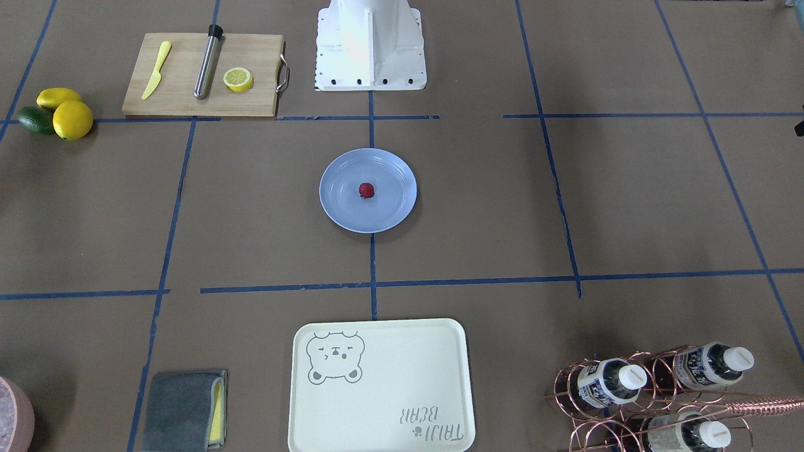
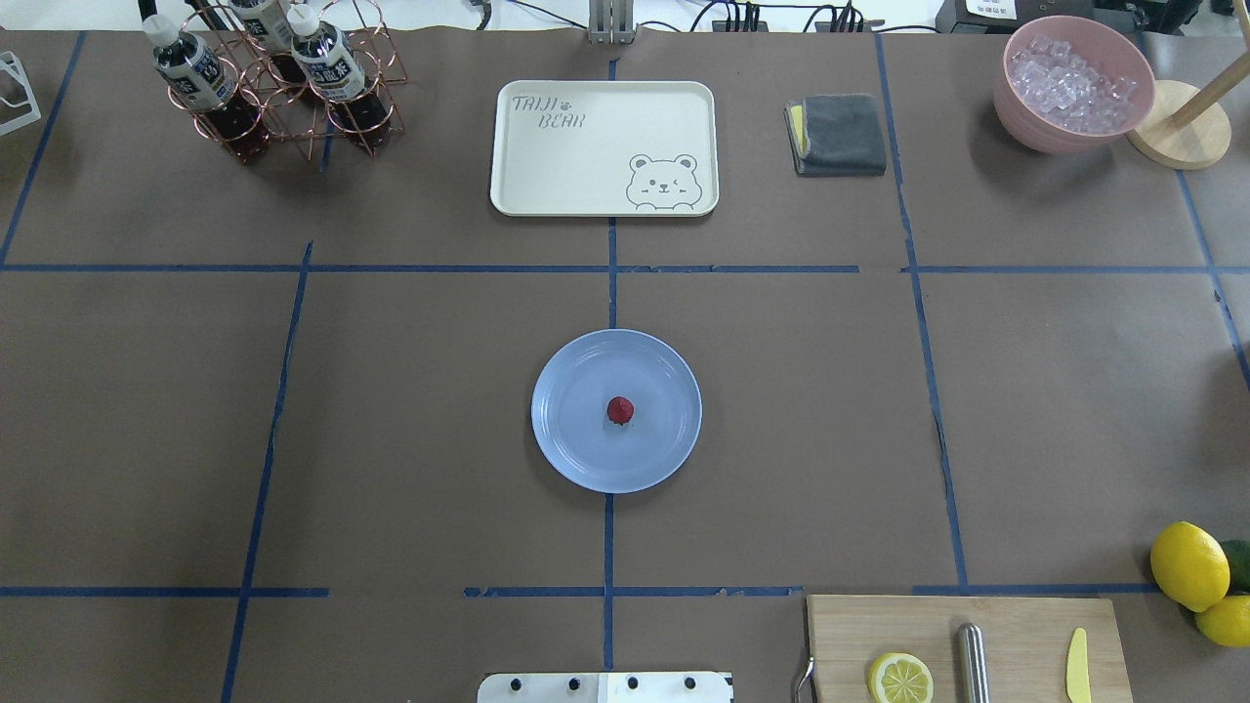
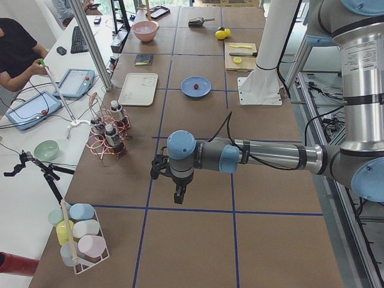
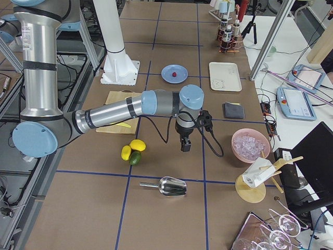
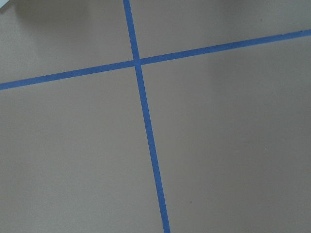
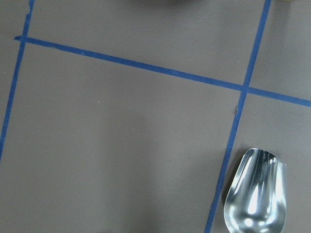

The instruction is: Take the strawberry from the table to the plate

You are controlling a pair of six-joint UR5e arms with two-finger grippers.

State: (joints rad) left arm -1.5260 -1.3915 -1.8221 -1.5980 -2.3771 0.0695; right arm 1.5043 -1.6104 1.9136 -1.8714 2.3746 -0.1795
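Note:
The small dark-red strawberry [image 1: 366, 190] [image 2: 620, 410] lies in the middle of the light-blue plate [image 1: 389, 210] [image 2: 576, 444], which rests at the centre of the brown paper table [image 2: 391, 410]. Neither arm is near it. Only the side views show the grippers. The left gripper [image 3: 178, 195] hangs over bare table well away from the plate [image 3: 203, 90]. Off the plate's [image 4: 167, 70] other side, the right gripper [image 4: 185, 146] hangs close to the lemons. I cannot tell whether either is open or shut. Both wrist views show taped paper, no fingers.
A cutting board [image 2: 1016, 644] with half a lemon, a steel tube and a yellow knife lies near the base. Whole lemons [image 2: 1189, 564], a bear tray [image 2: 604, 146], a bottle rack [image 2: 273, 83], a folded cloth [image 2: 838, 134], an ice bowl [image 2: 1072, 83] and a metal scoop [image 6: 255, 194] surround the middle.

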